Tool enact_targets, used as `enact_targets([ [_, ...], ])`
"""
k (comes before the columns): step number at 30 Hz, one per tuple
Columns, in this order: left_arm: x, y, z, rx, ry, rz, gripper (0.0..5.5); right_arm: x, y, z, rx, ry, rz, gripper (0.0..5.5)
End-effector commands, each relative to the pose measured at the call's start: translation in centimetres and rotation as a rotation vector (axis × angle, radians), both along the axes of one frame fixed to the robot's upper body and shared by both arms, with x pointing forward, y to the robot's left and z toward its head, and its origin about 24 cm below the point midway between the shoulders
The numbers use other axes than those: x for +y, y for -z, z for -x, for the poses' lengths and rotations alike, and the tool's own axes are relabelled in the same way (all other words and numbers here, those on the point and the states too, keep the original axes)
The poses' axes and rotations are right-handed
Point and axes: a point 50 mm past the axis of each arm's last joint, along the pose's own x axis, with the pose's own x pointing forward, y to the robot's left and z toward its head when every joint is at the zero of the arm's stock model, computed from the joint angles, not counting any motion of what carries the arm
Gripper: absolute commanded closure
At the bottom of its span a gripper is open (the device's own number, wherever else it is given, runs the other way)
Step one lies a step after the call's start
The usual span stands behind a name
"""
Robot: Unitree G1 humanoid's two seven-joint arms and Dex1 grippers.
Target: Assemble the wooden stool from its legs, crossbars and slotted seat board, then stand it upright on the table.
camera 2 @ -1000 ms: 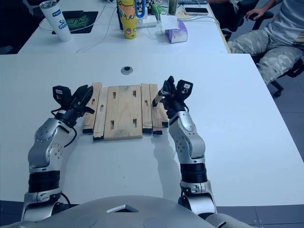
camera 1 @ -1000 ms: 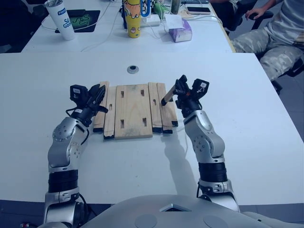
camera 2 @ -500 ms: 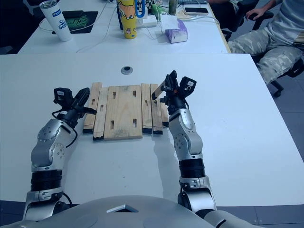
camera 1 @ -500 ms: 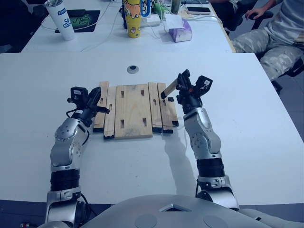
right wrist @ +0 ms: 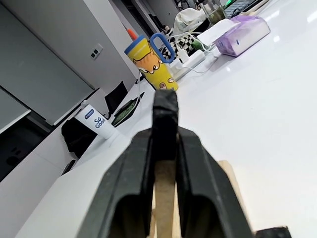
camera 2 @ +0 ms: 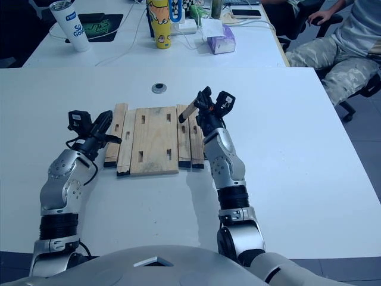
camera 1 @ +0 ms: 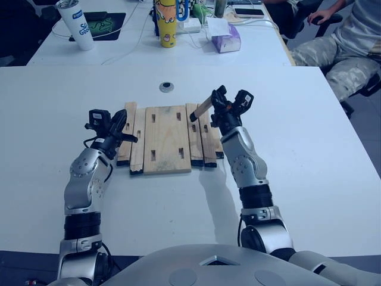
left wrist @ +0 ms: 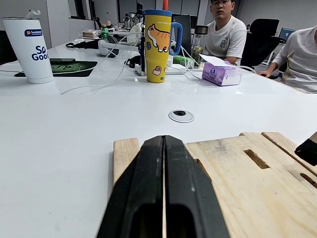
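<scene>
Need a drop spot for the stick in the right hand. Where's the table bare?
Bare: table right of the right-side legs, and the front strip nearer than the seat board. Crowded: left legs, by the left hand.

Head stereo pair sharing downward view of table [camera 1: 309,119], wrist cameras close behind fingers [left wrist: 138,198], facing forward

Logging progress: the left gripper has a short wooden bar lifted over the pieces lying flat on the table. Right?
No: the right gripper, not the left, has the short wooden bar lifted over the pieces lying flat on the table; the left eye view shows it.
</scene>
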Motion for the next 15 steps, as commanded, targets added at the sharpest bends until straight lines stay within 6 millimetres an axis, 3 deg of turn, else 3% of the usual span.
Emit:
enact_targets([
  [1,0.0,0.0,0.0,0.003,0.001,-0.018,5.5,2.0,1.2,1.4,0.089,-0.004,-0.152,5.09],
  [15,0.1,0.0,0.0,0.004,0.004,-0.021,5.5,1.7,2.5,2.3,0.21,-0.029,-0.142,5.09],
])
